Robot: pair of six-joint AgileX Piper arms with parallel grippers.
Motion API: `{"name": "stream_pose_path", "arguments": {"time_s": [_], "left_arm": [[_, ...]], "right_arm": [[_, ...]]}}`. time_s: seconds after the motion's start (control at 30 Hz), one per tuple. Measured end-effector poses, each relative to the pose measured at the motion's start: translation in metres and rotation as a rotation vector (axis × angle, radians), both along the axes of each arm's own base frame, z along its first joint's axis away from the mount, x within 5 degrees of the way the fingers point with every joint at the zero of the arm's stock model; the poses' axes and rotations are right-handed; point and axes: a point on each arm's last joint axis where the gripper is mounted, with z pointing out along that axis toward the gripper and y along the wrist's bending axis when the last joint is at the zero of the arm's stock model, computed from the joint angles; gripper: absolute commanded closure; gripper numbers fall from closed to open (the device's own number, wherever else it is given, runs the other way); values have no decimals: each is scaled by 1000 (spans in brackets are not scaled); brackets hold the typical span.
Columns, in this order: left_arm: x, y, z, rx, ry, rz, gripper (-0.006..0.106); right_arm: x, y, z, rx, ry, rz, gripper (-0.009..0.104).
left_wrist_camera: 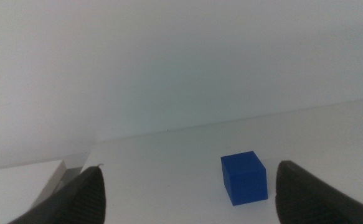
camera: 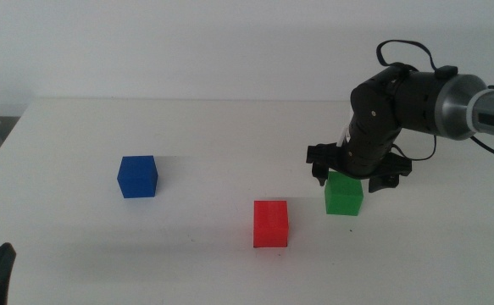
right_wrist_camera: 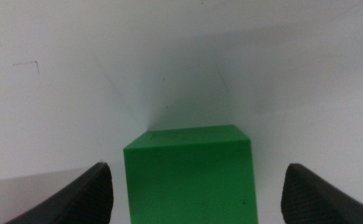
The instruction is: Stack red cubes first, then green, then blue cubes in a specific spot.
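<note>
We see the right tool [camera: 354, 177] spread wide directly over the green cube [camera: 344, 194], bare gaps either side. The red cube [camera: 271, 224] stands near it, a clear lane between. The blue cube [camera: 137, 176] sits well apart on open white worktop [camera: 196, 135].

- Blue cube [camera: 137, 176]: stood on the table [camera: 204, 144], far left, well apart from the others.
- Red cube [camera: 271, 224]: nearest the front, centre.
- Green cube [camera: 344, 194]: just right of it, slightly behind.
- Right gripper [camera: 352, 175]: directly above that cube, jaws spread either side.
</note>
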Motion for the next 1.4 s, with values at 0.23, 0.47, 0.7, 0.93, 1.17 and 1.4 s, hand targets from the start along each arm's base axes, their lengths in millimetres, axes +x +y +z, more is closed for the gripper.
{"name": "stream_pose_path", "arguments": {"time_s": [0.23, 0.47, 0.7, 0.93, 1.17, 1.4], "left_arm": [[0, 0, 0, 0, 0, 0, 7], [0, 0, 0, 0, 0, 0, 7], [0, 0, 0, 0, 0, 0, 7], [0, 0, 0, 0, 0, 0, 7], [0, 0, 0, 0, 0, 0, 7], [0, 0, 0, 0, 0, 0, 7]], "right_arm": [[1, 2, -10, -10, 20, 3, 2], [2, 2, -16, -16, 33, 3, 29], [0, 2, -16, -21, 39, 5, 91], [-28, 23, 34, -11, -3, 77, 91], [-61, 54, 85, -4, -51, 129, 91], [-74, 80, 94, 3, -53, 169, 91]]}}
